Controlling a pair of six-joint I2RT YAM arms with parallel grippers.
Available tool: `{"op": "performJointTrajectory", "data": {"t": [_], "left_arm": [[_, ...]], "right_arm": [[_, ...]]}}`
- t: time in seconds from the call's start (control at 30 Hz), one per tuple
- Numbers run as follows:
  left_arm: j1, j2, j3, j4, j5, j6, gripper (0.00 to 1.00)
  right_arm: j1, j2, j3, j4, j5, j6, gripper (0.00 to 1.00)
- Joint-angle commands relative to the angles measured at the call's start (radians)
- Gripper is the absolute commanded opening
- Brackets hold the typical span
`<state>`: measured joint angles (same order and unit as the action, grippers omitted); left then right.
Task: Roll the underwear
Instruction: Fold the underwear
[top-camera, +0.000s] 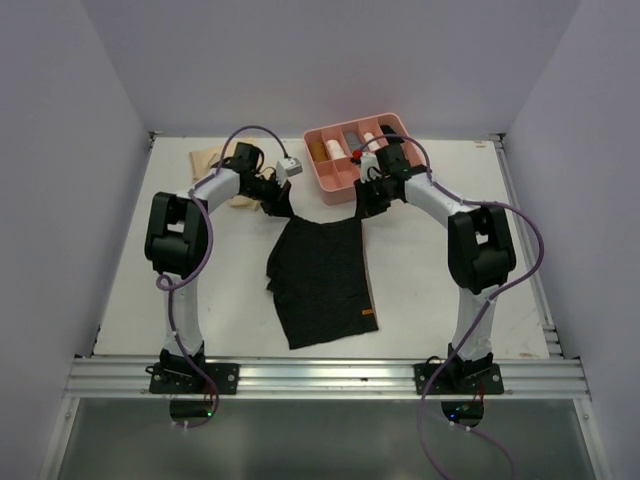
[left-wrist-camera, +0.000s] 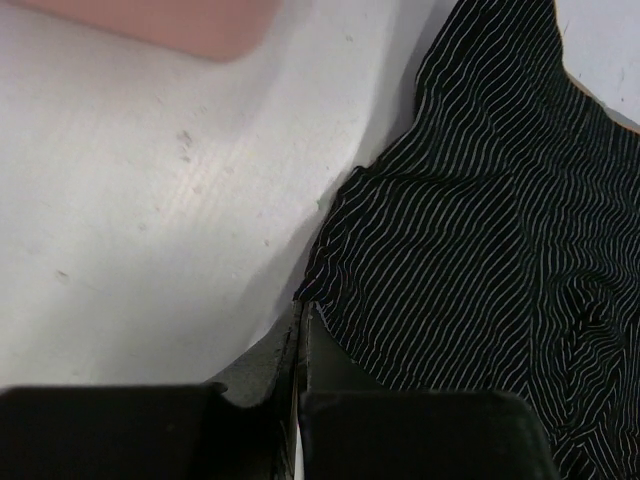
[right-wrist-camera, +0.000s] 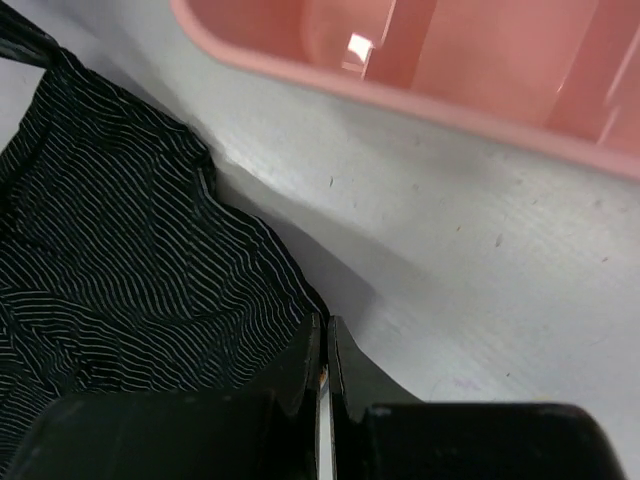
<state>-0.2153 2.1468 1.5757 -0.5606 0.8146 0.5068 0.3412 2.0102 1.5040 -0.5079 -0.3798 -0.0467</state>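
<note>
White flat table (top-camera: 420, 290): fills the middle of the top view, between pale walls.

Left arm (top-camera: 175, 235) and right arm (top-camera: 478, 245): black-and-white, rising from the lower edge of the frame. Both lean inward toward the upper centre.

Black pinstriped cloth underwear (top-camera: 322, 280): lies spread at the centre of the table. Its lower edge is flat, with a small orange tag at the lower right. Its two upper corners are drawn up to the grippers.

Pink rigid plastic divided tray (top-camera: 318, 172): upper centre, just beyond the garment. Its compartments hold small rolled items, too small to identify.

Pale tan cloth garment (top-camera: 208, 160): upper left of the table, partly hidden behind the left arm.

Left gripper (left-wrist-camera: 303, 320): fingers pressed together, pinching the garment's upper left corner. In the left wrist view, striped cloth fills the right of the frame.

Right gripper (right-wrist-camera: 325, 330): fingers pressed together, pinching the upper right corner. The tray rim crosses the top of the right wrist view.
</note>
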Motion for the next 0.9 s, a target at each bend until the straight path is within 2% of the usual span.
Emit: {"op": "performJointTrajectory", "data": {"t": [0.0, 0.33, 0.63, 0.77, 0.87], "left_arm": [[0.001, -0.025, 0.093, 0.047, 0.052, -0.024, 0.00], [0.002, -0.077, 0.144, 0.063, 0.028, -0.010, 0.00], [0.005, -0.105, 0.251, 0.057, 0.015, -0.025, 0.00], [0.005, -0.247, 0.143, 0.051, 0.064, 0.021, 0.00], [0.005, -0.341, 0.002, 0.022, 0.098, 0.093, 0.00]], "right_arm": [[-0.013, -0.001, 0.076, -0.030, 0.044, -0.019, 0.00], [-0.024, -0.079, 0.076, -0.018, 0.099, -0.019, 0.00], [-0.047, -0.096, 0.203, -0.060, 0.085, -0.028, 0.00], [-0.047, -0.209, 0.118, -0.043, 0.058, -0.021, 0.00], [-0.047, -0.321, 0.023, -0.038, 0.042, -0.030, 0.00]]}}
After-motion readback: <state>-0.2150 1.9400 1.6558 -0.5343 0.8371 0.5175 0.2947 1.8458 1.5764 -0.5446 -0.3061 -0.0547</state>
